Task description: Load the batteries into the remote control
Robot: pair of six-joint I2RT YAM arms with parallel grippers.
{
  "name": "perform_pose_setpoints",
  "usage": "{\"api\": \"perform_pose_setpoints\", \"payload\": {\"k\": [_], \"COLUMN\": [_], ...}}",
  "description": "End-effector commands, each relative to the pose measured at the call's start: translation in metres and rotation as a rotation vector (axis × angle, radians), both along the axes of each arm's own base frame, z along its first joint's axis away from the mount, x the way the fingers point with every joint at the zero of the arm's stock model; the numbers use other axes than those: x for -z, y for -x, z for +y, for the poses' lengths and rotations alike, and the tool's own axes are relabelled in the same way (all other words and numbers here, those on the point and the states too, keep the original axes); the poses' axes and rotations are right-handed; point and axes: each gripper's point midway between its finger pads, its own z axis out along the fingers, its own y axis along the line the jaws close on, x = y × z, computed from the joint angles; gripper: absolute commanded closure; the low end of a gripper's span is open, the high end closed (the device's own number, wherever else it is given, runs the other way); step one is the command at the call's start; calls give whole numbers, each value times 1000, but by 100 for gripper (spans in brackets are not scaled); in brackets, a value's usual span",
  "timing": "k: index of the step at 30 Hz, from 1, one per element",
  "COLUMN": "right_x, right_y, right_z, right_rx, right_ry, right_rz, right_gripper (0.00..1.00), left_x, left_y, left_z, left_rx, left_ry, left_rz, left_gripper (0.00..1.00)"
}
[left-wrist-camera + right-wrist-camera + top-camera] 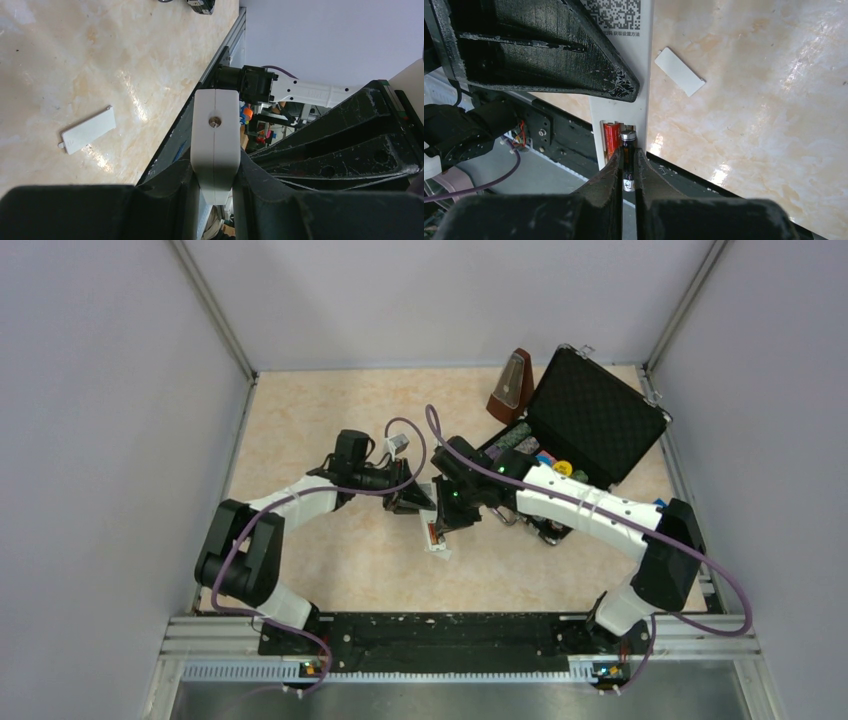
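Counts: two arms, two batteries, one remote control (641, 55), one loose white cover (679, 71), one open black case (600, 415), one brown pyramid-shaped object (510, 388). Red battery (611, 141) sits in the open compartment at the remote's near end. Black battery (627, 140) is below the right gripper's nearly closed fingertips, not held between them, metal cap at the empty slot just beside the red one; can't tell if it is seated. The left gripper (214, 170) clamps the remote by its broad front and back faces, with one end sticking out past the fingertips; the remote looks held clear of the table (764, 100). The cover lies flat on the table beside the remote, apart from it, nothing touching it. Room: the table around the remote is bare marble-look surface to the left and on the near side, up to the metal rail. To the right of the remote the case crowds the right wall, lid up, with small coloured items inside. The brown object stands just left of the case lid near the far wall, well beyond the remote. Walls close off the left, right and far sides. Pose: both arms rise from the near rail, elbows out to the sides, forearms angled inward, so the grippers meet over the table's middle, directly above the remote. The right wrist points mostly straight down.
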Motion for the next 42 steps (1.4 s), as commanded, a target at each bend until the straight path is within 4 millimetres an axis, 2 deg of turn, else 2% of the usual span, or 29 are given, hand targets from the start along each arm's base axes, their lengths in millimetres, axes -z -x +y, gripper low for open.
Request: {"api": "perform_pose_setpoints", "payload": {"k": [1,18,29,34,40,42], "right_x": [-5,-9,-27,-39,-47,-50], "right_y": [-11,-9,-16,-16,-16,-15], "right_z": [4,3,-8,-10,-13,-15], "right_rx": [27,53,81,86,106,121], "right_ry": [-8,-23,-9,-30,-51,-66], "right_rz": [-21,-6,-67,-87,-93,-99], "right_gripper": [93,83,78,69,66,62], "left_x": [-15,-15,-12,-9,-9,-11], "left_y": [4,-9,-10,-10,-12,-14], "left_z": [-3,-6,-5,-5,-6,-6], "left_rx": [44,1,6,8,3,-5], "left_ry": [60,76,75,69,65,65], "left_rz": [-1,28,24,26,26,19], "left_gripper": [100,100,100,100,100,100]}}
